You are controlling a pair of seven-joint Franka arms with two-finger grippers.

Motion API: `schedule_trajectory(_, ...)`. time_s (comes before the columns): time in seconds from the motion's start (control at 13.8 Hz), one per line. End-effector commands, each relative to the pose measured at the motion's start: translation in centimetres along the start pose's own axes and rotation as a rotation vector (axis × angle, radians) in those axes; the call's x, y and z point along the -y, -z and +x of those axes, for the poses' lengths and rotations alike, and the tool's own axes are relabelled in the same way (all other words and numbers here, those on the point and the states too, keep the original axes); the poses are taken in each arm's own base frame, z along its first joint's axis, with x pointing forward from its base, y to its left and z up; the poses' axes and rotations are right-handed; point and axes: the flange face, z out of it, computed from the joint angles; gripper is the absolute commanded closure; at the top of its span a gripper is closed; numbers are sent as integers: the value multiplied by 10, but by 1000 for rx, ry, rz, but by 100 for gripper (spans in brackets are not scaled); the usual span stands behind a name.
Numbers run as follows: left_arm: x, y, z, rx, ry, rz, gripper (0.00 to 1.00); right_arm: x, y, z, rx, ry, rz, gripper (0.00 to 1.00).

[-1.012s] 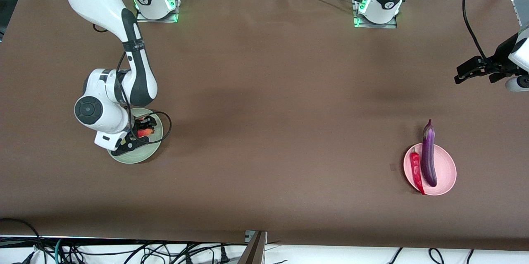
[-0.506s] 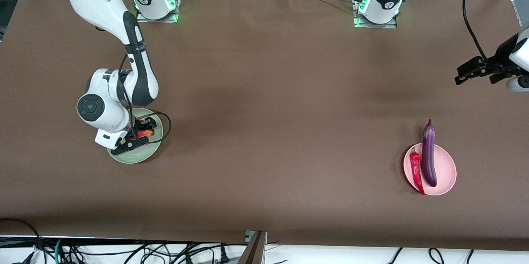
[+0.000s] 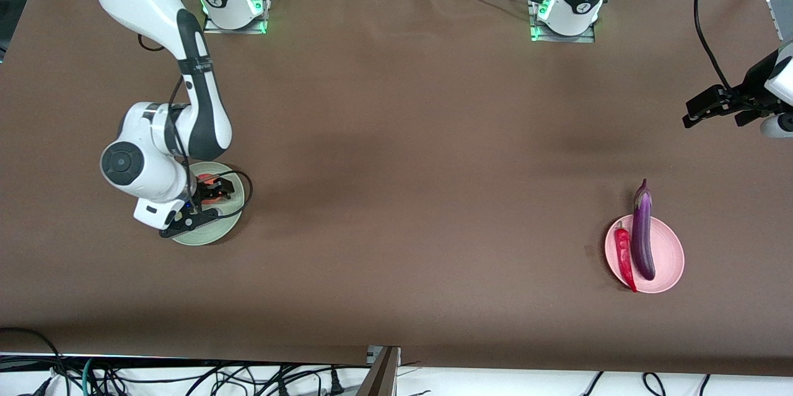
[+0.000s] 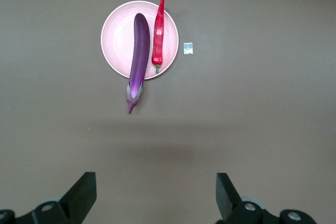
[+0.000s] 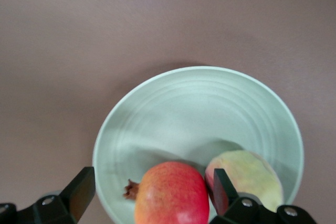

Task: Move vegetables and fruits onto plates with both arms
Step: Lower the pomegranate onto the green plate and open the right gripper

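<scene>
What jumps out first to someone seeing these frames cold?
Probably the right gripper low over the mint green plate at the right arm's end of the table, its jaws open astride the red fruit, which lies on the plate beside the pale yellow fruit. Next, the pink plate at the left arm's end, with the purple eggplant and red chili lying on it side by side. The left gripper waits open nearby.
</scene>
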Motion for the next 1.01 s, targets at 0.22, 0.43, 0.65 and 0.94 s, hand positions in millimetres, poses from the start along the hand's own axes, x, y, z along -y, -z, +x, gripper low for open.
schedule_trajectory(0.22,2,2,1,-2,-10,6,0,-14,89,8,48,-11,79,1)
schedule_trajectory(0.43,2,2,1,-2,-10,6,0,-4,114,7,68,-104,95,1)
schedule_trajectory(0.65,1,2,2,-2,-10,6,0,-1,158,-13,63,-191,98,0)
schedule_trajectory(0.94,-1,1,2,-1,11,6,0,5,204,-56,69,-272,116,0)
